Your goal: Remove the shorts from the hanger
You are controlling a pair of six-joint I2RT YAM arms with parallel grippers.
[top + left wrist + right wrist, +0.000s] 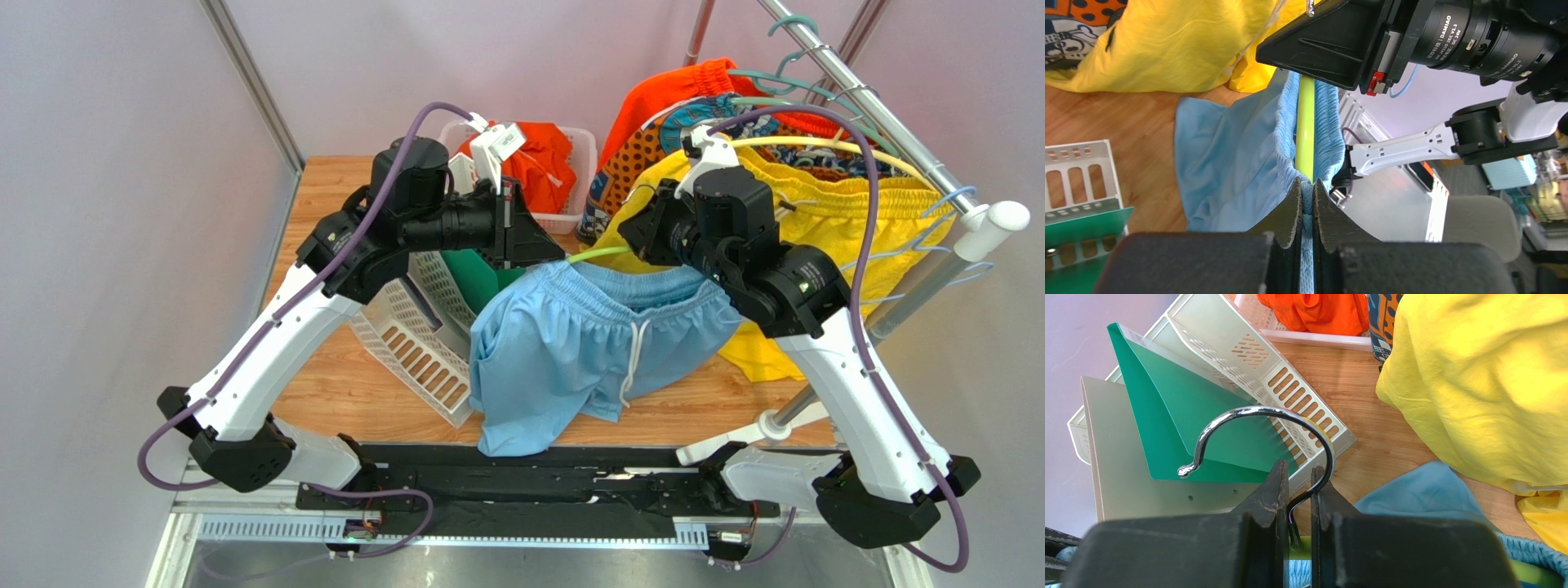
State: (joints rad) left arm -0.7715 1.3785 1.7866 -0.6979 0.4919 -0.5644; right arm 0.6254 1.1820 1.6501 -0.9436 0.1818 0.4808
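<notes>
Status: light blue shorts (589, 349) on lime hanger (1305, 122), slung btwn both arms above table (325, 382).
L gripper (1308, 205) pinched tight on waistband (1328, 125) end; R gripper (1298, 496) clamped on the hanger's metal hook (1254, 413). Cloth looks light, floppy, not slippery; elastic stretches, so best hold = the gathered waistband, not the legs. Drawstring (634, 355) may snag.

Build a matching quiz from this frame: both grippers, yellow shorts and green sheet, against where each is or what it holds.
1. left gripper
2. right gripper
3. yellow shorts
4. green sheet

A. standing in the white basket
B. shut on the hanger hook
C. hanging from the rack
D. shut on the waistband of the blue shorts

Pairs: 1-D, 2-B, 3-C, 4-A
</notes>
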